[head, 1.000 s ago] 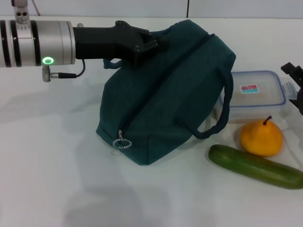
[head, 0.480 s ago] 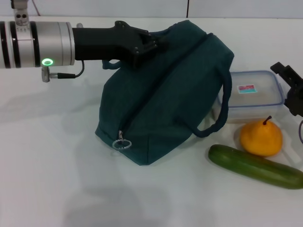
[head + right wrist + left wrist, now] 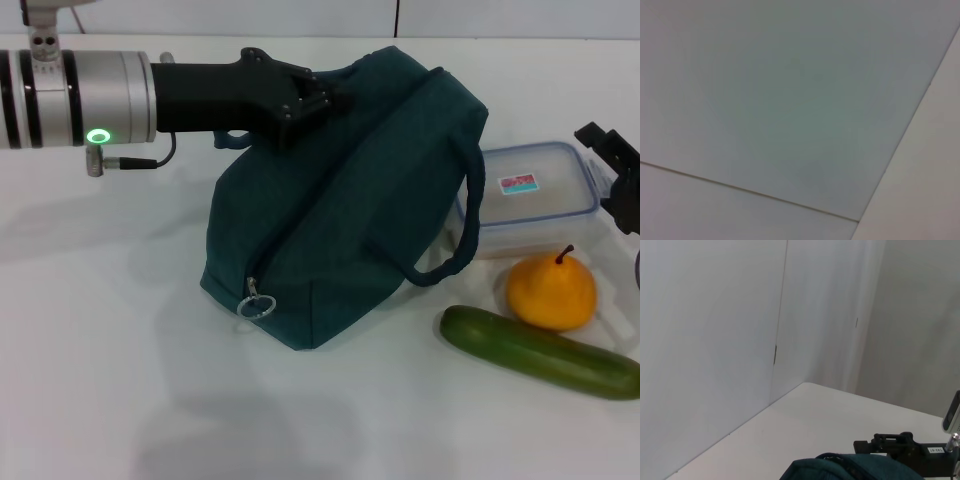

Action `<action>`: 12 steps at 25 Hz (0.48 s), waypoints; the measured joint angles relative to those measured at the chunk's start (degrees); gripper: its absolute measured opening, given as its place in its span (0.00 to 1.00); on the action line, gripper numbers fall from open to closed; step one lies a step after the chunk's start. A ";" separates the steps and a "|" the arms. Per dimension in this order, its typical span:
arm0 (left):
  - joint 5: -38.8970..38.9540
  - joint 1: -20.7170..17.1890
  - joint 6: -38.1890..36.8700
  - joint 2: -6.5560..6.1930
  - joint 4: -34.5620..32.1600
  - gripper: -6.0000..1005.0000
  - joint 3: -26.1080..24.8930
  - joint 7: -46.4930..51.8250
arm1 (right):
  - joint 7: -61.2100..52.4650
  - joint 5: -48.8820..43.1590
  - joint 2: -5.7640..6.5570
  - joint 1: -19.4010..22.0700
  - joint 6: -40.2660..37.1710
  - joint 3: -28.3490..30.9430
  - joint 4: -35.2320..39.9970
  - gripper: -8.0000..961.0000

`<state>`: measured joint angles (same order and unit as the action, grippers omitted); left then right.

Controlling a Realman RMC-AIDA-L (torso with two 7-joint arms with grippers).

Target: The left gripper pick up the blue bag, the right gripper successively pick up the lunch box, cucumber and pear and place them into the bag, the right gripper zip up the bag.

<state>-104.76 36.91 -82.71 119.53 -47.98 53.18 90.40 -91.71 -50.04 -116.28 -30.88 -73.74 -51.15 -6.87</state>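
Teal fabric hides the left gripper's (image 3: 325,95) tips where it clamps the blue bag's (image 3: 350,200) top edge. The right gripper (image 3: 615,165), cut off at the frame edge, hangs beside the lunch box (image 3: 535,200); whether its prongs are apart I cannot tell. The pear (image 3: 551,290) and cucumber (image 3: 540,351) lie nearby.
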 joint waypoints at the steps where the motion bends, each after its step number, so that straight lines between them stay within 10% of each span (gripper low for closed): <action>1: 0.01 0.00 0.00 0.00 0.00 0.06 0.00 -0.03 | 0.00 0.16 0.00 0.02 0.13 0.00 0.01 0.78; 12: 0.06 -0.01 0.00 0.00 -0.01 0.06 0.00 -0.74 | 0.45 -0.05 0.00 -0.16 2.34 0.60 0.01 0.41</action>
<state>-104.70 36.91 -82.71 119.53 -47.99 53.18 89.66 -91.26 -50.09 -116.28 -31.03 -71.40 -50.55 -6.86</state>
